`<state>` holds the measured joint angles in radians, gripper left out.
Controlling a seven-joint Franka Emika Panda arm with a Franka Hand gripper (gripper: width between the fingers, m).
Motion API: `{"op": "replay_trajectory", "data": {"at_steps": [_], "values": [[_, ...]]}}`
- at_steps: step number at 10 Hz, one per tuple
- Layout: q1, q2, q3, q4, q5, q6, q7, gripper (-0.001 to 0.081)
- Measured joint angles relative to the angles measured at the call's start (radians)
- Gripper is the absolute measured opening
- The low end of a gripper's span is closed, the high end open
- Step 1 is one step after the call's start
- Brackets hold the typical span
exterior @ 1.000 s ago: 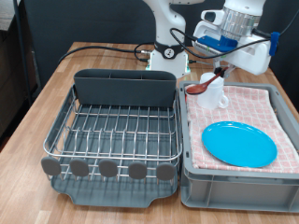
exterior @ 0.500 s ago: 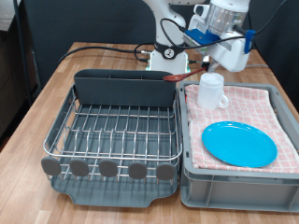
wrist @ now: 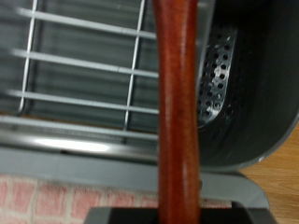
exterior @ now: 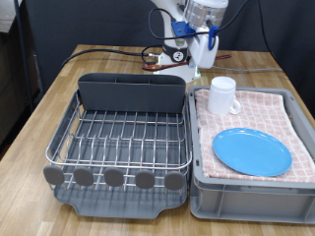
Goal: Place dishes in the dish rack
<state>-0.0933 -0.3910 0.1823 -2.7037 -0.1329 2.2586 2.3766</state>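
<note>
My gripper (exterior: 201, 51) hangs above the far end of the dish rack (exterior: 123, 133), near its tall grey end compartment (exterior: 133, 92). It is shut on the brown wooden spoon (wrist: 177, 103). In the wrist view the spoon's handle runs down the middle, over the compartment's wall (wrist: 217, 75) and the chrome wires (wrist: 84, 65). The small white mug (exterior: 223, 95) stands upside down and the round blue plate (exterior: 252, 150) lies flat. Both are on the pink checked cloth in the grey bin (exterior: 246, 194), at the exterior view's right. The rack's wire grid holds nothing.
The rack and bin stand side by side on a wooden table (exterior: 49, 98). Black cables (exterior: 98, 51) and the robot's base (exterior: 175, 54) lie behind the rack. Round grey tabs (exterior: 115, 177) line the rack's near edge.
The gripper has moved with the spoon from over the bin's far corner towards the exterior view's left and up, to over the rack's end compartment. The mug now shows fully.
</note>
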Motion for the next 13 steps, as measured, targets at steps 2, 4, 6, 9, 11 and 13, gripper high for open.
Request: {"op": "replay_trajectory", "data": {"at_steps": [2, 4, 6, 9, 11, 13], "values": [[-0.012, -0.071, -0.048, -0.056, -0.003, 0.029, -0.014, 0.0088], [-0.009, -0.115, -0.063, -0.080, -0.003, 0.032, -0.034, 0.0088], [-0.009, -0.108, -0.082, -0.083, 0.016, 0.038, -0.034, 0.0088], [-0.009, -0.110, -0.141, -0.099, 0.034, 0.040, -0.050, 0.0088], [0.002, -0.112, -0.204, -0.120, 0.075, 0.064, -0.134, 0.0088], [0.022, -0.111, -0.286, -0.142, 0.148, 0.097, -0.251, 0.0088]]}}
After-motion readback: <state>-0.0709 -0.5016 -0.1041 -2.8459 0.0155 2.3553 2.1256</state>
